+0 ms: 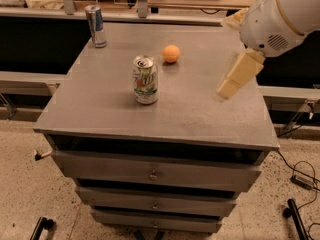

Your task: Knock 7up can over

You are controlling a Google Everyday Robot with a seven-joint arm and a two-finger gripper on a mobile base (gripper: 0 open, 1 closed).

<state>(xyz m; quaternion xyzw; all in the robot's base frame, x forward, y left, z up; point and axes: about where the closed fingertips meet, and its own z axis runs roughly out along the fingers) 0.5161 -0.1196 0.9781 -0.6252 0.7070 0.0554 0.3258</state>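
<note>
7up can (145,80) stands upright on the table (100,104); claw (228,89) hangs tilted, well right of it, openness unclear.

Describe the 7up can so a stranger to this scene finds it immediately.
On the grey drawer cabinet, the 7up can stands upright near the middle of the top, left of the gripper that hangs over the right side. An orange ball lies behind it, slightly right. Unlike the taller, slimmer silver and blue can at the back left corner, it is white and green.
</note>
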